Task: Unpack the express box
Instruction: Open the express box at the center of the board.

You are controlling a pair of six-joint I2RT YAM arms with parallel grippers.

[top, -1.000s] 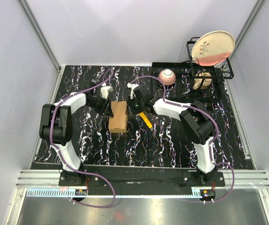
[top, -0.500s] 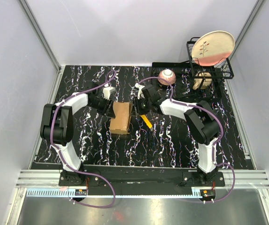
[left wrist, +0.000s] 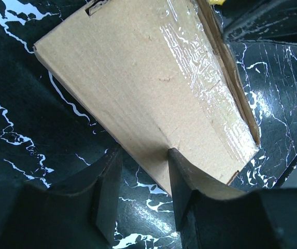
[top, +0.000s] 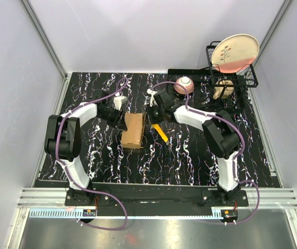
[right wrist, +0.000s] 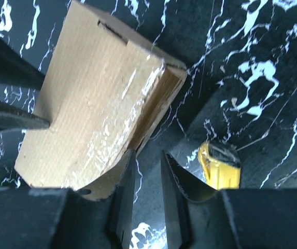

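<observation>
The box (top: 133, 129) lies flat on the table, near its middle, its taped lid raised a crack along the right edge. Only a sliver of inner wall shows, so its contents cannot be told. The left gripper (left wrist: 144, 155) is at the box's far left edge, jaws partly apart with that edge between them; whether they clamp it is unclear. The right gripper (right wrist: 147, 155) hovers by the far right corner, jaws a narrow gap apart and empty. A knife (top: 160, 133) lies just right of the box. Far right of the box, a rack (top: 210, 57) holds an upright plate (top: 235, 52).
</observation>
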